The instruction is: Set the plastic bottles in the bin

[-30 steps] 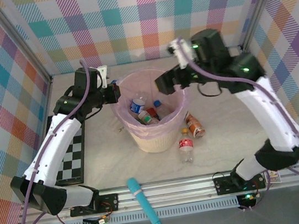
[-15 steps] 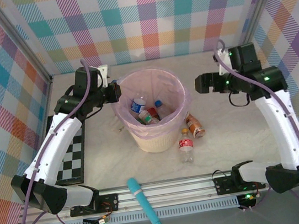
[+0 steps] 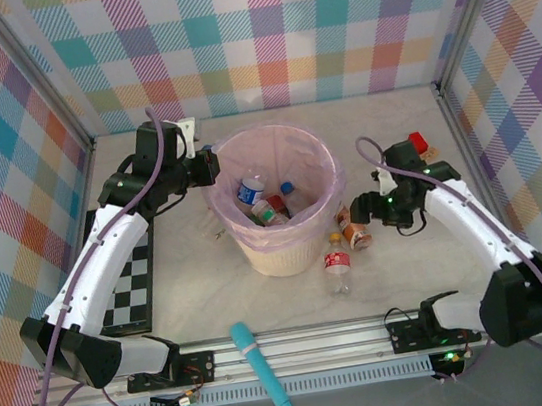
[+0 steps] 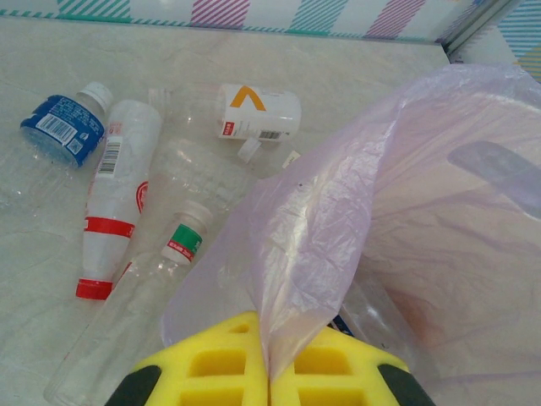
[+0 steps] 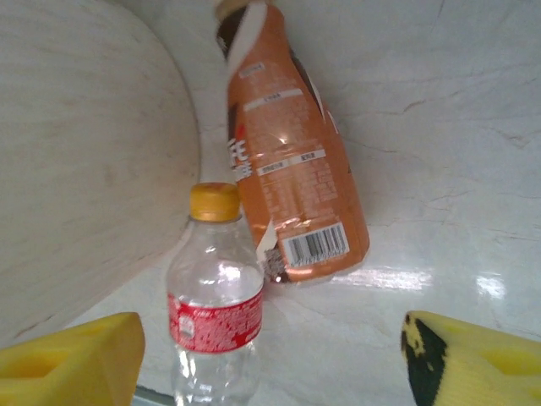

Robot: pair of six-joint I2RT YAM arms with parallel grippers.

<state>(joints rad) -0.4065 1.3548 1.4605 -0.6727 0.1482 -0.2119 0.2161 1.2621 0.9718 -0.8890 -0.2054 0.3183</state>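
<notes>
Jaws of your left gripper pinch the pink liner shut, likely steadying the bin. Your right gripper hangs open over two bottles just beside the bin, an orange-labelled bottle and a red-labelled bottle, seemingly to take one. Several bottles lie inside it.

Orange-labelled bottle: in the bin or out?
Out. The orange-labelled bottle lies on its side on the table, beside the bin, next to a red-labelled bottle.
</notes>
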